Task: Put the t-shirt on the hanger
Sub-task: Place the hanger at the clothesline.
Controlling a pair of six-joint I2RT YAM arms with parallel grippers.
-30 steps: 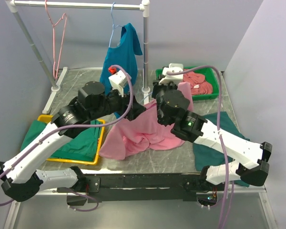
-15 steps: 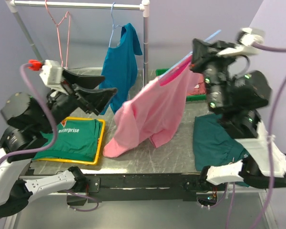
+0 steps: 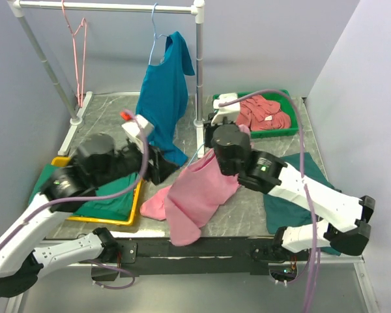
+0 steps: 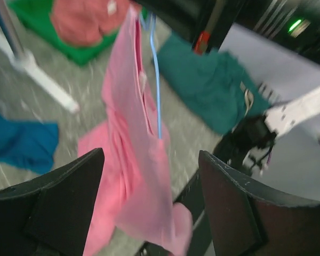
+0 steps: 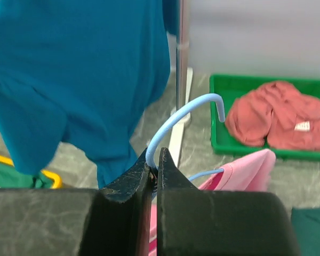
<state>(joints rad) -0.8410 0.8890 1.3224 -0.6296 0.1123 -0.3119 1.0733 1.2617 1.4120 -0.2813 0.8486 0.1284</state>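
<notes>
Lowered: right claw [image 5: 150, 170] clenched on hanger [image 5: 181, 109], shirt [image 3: 202, 189] draped below it. Left claw [image 4: 149, 160] released, facing shirt. Step, likely: seating shirt; next, grip loose cloth, tug straight.

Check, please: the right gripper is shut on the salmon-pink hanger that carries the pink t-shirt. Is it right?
Only the colour is wrong: the right gripper is shut on the light-blue hanger, as the right wrist view shows. It does carry the pink t-shirt.

The left tool [image 4: 150, 160] stands with jaws wide apart, the right tool [image 5: 153, 160] pinched tight, both arms angled inward.
</notes>
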